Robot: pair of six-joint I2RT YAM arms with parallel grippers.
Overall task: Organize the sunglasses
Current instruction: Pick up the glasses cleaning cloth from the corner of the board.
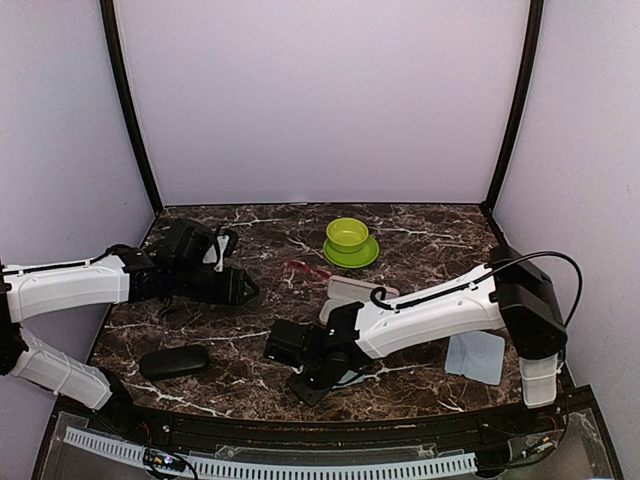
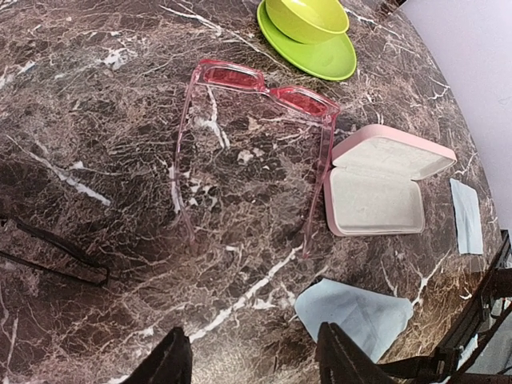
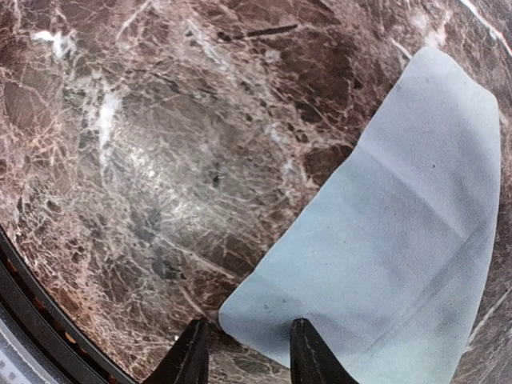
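The red-framed sunglasses (image 2: 270,90) lie unfolded, arms spread, on the dark marbled worktop (image 2: 96,96). They are just beside the open pink rounded hard case (image 2: 376,192) and near the lime-green bowl (image 2: 308,16) that stands on a matching green saucer (image 2: 324,60). The left end effector (image 2: 254,362) hovers short of the arm tips, released, with nothing between its jaws. A pale blue cleaning cloth (image 3: 384,224) lies flat under the right end effector (image 3: 248,356), whose jaws stand apart astride the cloth's corner, not clenched on it. A black oblong hard case (image 1: 174,361) sits near the worktop's front left edge.
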